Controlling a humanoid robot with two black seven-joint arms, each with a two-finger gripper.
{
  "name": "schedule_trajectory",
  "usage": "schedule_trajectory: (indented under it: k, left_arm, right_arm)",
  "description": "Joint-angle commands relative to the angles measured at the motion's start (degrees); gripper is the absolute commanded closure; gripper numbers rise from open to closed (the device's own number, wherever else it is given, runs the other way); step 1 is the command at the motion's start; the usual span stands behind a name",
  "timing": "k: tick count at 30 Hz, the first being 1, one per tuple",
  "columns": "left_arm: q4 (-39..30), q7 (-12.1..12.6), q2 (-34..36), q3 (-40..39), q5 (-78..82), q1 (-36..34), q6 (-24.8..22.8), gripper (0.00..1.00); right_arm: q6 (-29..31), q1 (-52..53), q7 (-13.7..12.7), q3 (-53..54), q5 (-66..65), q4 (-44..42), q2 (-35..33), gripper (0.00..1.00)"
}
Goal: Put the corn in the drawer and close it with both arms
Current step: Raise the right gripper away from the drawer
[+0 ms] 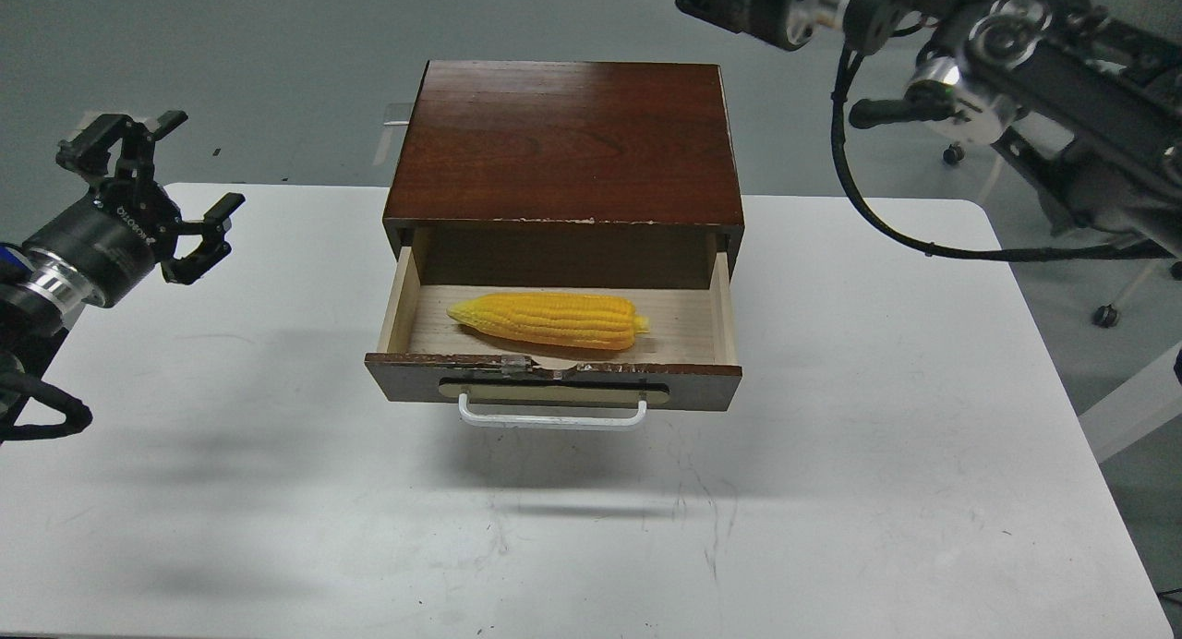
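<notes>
Inside the open drawer (pixel 554 380), corn (pixel 549 320), well right of left pincer (pixel 171 191).

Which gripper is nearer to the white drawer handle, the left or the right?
Left. The left gripper hangs open over the table, left of the handle. The right arm reaches across the top right corner, behind the box; its gripper is out of view.
</notes>
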Motion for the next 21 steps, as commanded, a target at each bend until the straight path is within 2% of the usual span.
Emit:
schedule_trajectory:
  k: [1,3,5,7,8,12,15,16,18,19,21]
  left_arm:
    - [-0.2,-3.6,0.0,0.0,9.1,-0.3,4.1,0.02]
    - [-0.2,-3.6,0.0,-0.2,14.6,-0.4,5.1,0.02]
    - [-0.3,-3.6,-0.1,-0.3,16.6,-0.4,6.0,0.02]
    - [-0.3,-3.6,-0.2,-0.2,17.1,-0.7,7.7,0.02]
    - [-0.3,-3.6,-0.2,-0.2,17.1,-0.7,7.7,0.02]
    - [-0.8,-3.6,0.1,0.0,19.8,-2.6,10.3,0.02]
    - [-1.4,-3.6,2.1,0.1,29.4,-5.6,17.5,0.02]
    - [-2.8,-3.6,3.4,0.1,36.8,-6.9,23.9,0.02]
    - [-6.2,-3.6,5.3,-0.1,45.9,-8.3,32.4,0.02]
    - [-8.4,-3.6,7.4,-0.1,48.7,-8.8,33.7,0.02]
    - [-11.2,-3.6,9.7,0.0,49.0,-9.5,32.0,0.02]
  right_arm:
    - [1.7,-5.6,0.5,6.9,8.0,-7.0,-2.8,0.00]
    - [4.7,-9.3,1.9,11.4,12.0,-11.9,-3.9,0.00]
    - [12.0,-16.2,5.2,17.4,16.6,-16.2,-5.0,0.00]
    - [15.5,-22.1,7.6,23.0,16.8,-18.0,-4.7,0.00]
    - [15.5,-22.1,7.6,23.0,16.8,-18.0,-4.7,0.00]
    - [16.9,-33.5,8.3,29.5,16.8,-18.4,-2.5,0.00]
    - [16.9,-37.1,8.3,32.3,16.7,-18.3,-1.4,0.00]
    - [16.9,-38.5,8.3,33.1,16.7,-18.3,-1.2,0.00]
    - [16.9,-39.3,8.3,33.3,16.7,-18.4,-1.1,0.00]
    - [16.9,-39.3,8.3,33.3,16.7,-18.4,-1.1,0.00]
    - [16.9,-39.3,8.3,33.3,16.6,-18.5,-1.2,0.00]
